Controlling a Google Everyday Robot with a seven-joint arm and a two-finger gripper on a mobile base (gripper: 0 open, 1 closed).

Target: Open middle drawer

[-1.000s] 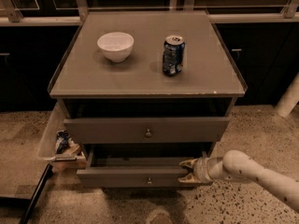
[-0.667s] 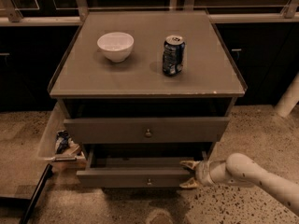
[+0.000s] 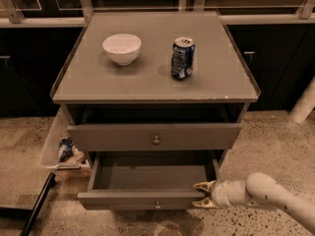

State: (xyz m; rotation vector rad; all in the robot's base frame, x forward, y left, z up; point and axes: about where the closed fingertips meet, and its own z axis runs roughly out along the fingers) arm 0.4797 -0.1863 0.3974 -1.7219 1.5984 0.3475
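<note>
A grey table (image 3: 98,77) with drawers below its top stands on a speckled floor (image 3: 275,141). On the table top, a white bowl (image 3: 121,48) sits at the left and a blue drinks can (image 3: 182,58) stands upright at the right, well apart from each other. The can's label carries light markings, but no brand or wording can be read. Below the top, the upper drawer (image 3: 113,136), the widest front in view, stands slightly forward and has a small round knob (image 3: 156,140) at its centre. Under it, the middle drawer (image 3: 128,199) stands open, drawn further forward than the upper one, with its bare interior exposed and a small brass knob (image 3: 157,204) at the centre of its front panel. The pincer (image 3: 199,194) is at the right end of that front panel, away from the knob. One finger lies on the inner side and the other on the outer face, pinching the panel between them. The pale arm (image 3: 266,193) enters from the lower right. A clear bin (image 3: 51,141) holding packets rests on the floor just left of the table; its packet printing is unreadable.
</note>
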